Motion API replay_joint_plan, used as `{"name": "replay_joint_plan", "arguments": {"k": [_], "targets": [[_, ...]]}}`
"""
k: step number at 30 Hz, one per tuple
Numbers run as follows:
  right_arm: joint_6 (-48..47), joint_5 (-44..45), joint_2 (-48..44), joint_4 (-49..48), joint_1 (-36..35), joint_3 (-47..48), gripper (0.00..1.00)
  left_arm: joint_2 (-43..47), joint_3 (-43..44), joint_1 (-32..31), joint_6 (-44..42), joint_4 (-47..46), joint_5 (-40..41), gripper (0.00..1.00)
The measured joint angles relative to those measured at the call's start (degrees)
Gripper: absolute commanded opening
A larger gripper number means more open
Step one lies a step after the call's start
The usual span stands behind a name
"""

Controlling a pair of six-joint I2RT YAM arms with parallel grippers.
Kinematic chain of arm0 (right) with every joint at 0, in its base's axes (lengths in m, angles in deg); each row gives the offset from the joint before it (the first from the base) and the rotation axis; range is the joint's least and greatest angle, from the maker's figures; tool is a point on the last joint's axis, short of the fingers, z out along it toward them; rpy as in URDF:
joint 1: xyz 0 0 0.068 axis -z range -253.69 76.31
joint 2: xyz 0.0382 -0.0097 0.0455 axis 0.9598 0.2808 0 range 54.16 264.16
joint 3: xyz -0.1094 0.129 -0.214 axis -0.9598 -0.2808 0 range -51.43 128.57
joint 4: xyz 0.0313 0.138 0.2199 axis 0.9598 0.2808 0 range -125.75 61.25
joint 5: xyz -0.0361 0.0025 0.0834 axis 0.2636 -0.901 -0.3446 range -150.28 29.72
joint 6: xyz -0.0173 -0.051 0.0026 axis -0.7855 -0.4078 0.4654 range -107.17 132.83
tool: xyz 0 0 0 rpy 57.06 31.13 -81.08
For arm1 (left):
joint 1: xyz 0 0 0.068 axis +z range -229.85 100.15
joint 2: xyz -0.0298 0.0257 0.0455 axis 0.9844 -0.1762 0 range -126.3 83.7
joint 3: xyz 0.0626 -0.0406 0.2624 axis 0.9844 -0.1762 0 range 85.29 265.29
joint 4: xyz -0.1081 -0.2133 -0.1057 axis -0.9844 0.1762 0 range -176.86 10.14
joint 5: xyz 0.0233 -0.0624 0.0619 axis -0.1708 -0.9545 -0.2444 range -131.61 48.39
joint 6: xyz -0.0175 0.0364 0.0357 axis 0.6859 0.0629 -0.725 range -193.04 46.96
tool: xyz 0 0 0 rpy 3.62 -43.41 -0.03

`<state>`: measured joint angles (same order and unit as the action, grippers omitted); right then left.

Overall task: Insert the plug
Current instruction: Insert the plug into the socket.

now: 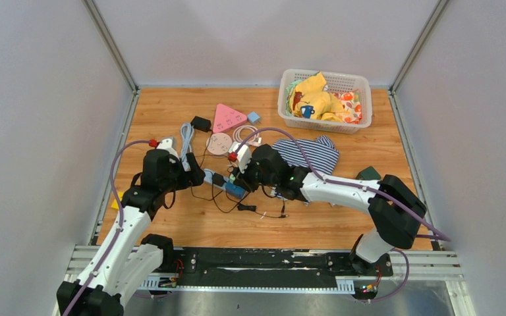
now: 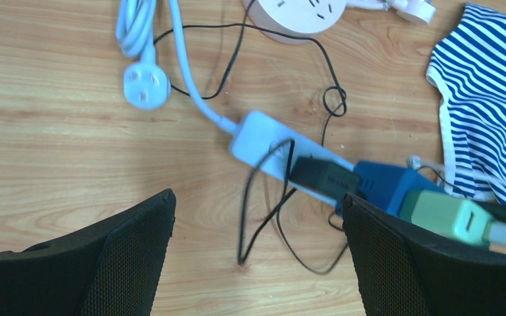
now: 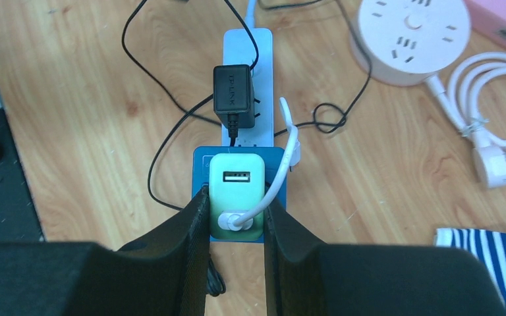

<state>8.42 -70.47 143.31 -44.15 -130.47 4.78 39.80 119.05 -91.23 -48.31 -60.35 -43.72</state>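
A pale power strip (image 3: 247,72) lies on the wooden table, with a blue adapter block (image 3: 203,164) at its near end. A black plug (image 3: 231,89) sits in the strip. My right gripper (image 3: 236,214) is shut on a green USB charger plug (image 3: 237,191), holding it against the blue block; a white cable leaves its lower port. In the left wrist view the strip (image 2: 260,141), black plug (image 2: 323,178), blue block (image 2: 382,184) and green plug (image 2: 445,214) show at right. My left gripper (image 2: 257,227) is open and empty, left of the strip (image 1: 227,186).
A round pink socket hub (image 3: 412,36) and a white coiled cable with plug (image 3: 494,164) lie beyond. A striped cloth (image 1: 309,153), pink triangle (image 1: 227,117), black adapter (image 1: 201,123) and a basket (image 1: 362,122) of clothes sit farther back. Thin black wires loop round the strip.
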Motion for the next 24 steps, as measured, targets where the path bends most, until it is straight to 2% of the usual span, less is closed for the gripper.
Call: {"name": "replay_joint_plan", "arguments": {"k": [7, 13, 17, 20, 22, 24], "targets": [[0.1, -1.7, -2.5, 5.5, -2.9, -0.1, 0.00, 0.6, 0.7, 0.0, -0.6, 0.7, 3.4, 0.96], [0.4, -1.5, -3.8, 5.0, -7.6, -1.7, 0.00, 0.6, 0.7, 0.0, -0.5, 1.2, 6.0, 0.97], [0.9, -1.5, -3.8, 4.3, -9.0, -2.1, 0.00, 0.0, 0.8, 0.0, 1.8, 2.0, 10.8, 1.00], [1.6, -0.7, -3.8, 4.1, -9.2, -2.1, 0.21, -1.6, 1.3, 0.0, 4.3, 3.8, 16.0, 1.00], [2.5, 0.4, -4.0, 4.2, -9.3, -2.2, 0.39, -3.1, 2.3, 0.1, 6.0, 5.7, 20.7, 1.00], [3.6, 1.4, -4.5, 4.2, -9.5, -2.6, 0.51, -4.2, 3.1, 0.8, 7.3, 7.0, 24.3, 1.00]]}}
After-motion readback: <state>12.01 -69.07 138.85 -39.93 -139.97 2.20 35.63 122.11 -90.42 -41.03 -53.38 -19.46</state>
